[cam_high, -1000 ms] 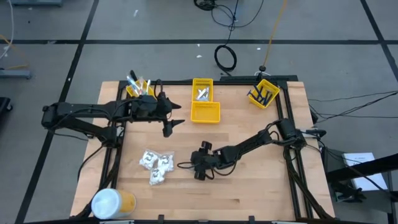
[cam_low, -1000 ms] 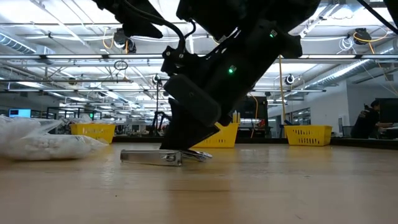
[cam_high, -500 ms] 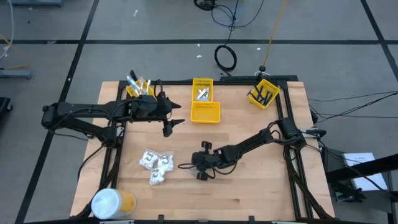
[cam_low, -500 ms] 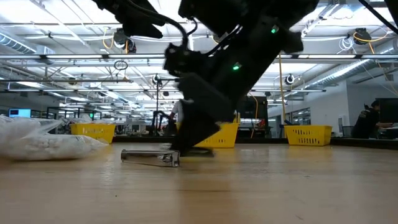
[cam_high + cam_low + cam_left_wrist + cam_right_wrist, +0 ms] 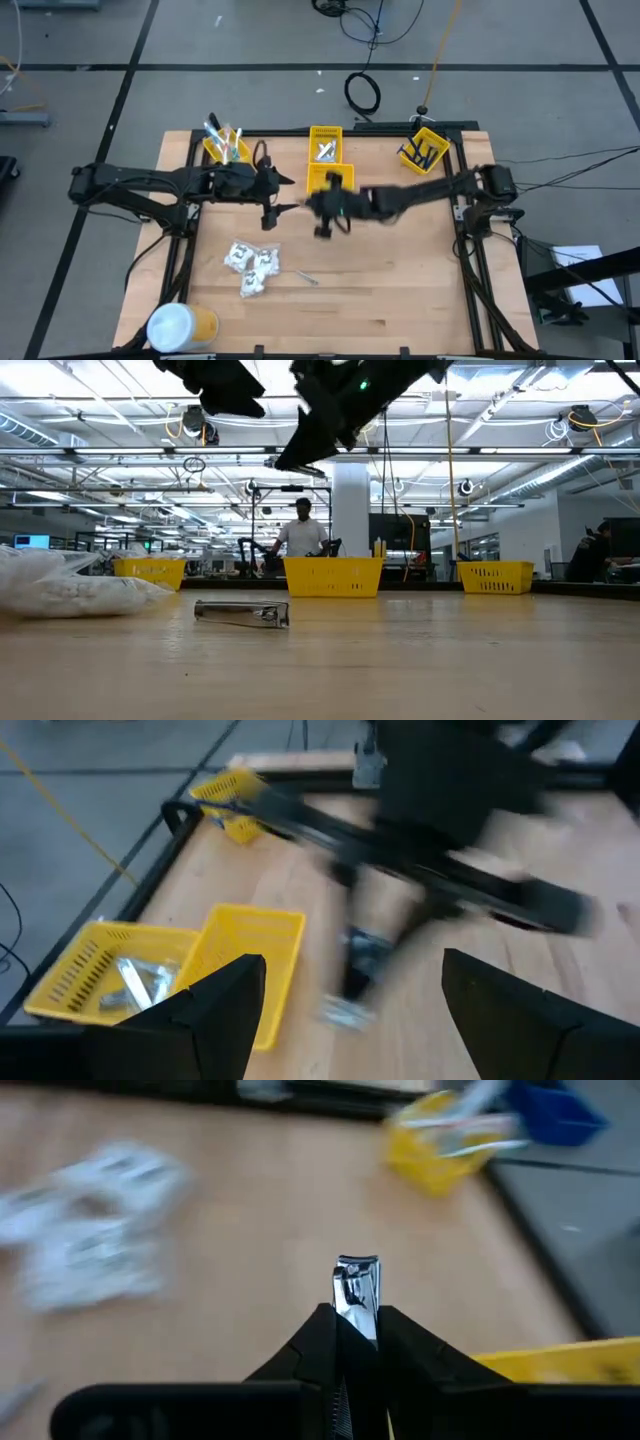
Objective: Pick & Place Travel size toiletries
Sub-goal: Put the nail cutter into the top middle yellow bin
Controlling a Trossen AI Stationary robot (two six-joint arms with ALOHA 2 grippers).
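My right gripper (image 5: 314,206) hangs above the table's middle, just in front of the empty yellow bin (image 5: 331,181), and is shut on a small silvery item (image 5: 357,1283). A second silvery item (image 5: 305,277) lies flat on the wood, also seen in the low view (image 5: 241,613). Beside it lie white crinkly packets (image 5: 250,266). My left gripper (image 5: 285,195) hovers open a little to the left of the right one, nothing between its fingers (image 5: 220,1010). My right gripper pinches the silvery item between its two fingers (image 5: 318,1342). The item lies along them, and its free end (image 5: 357,1270) sticks out past the fingertips. The fingers slant down toward the table's left. The item is lifted clear of the table.
At the far edge stand yellow bins: one with toothbrushes (image 5: 224,143), one with silvery items (image 5: 325,148), one with dark razors (image 5: 424,151). A large white-and-yellow cylinder (image 5: 181,326) stands at the near left corner. A person (image 5: 300,540) shows far behind the table.
My right gripper has taken hold of one silvery item on the table, risen high with it and swung toward the far edge, up to the empty yellow bin. The other silvery item has stayed where it lay.
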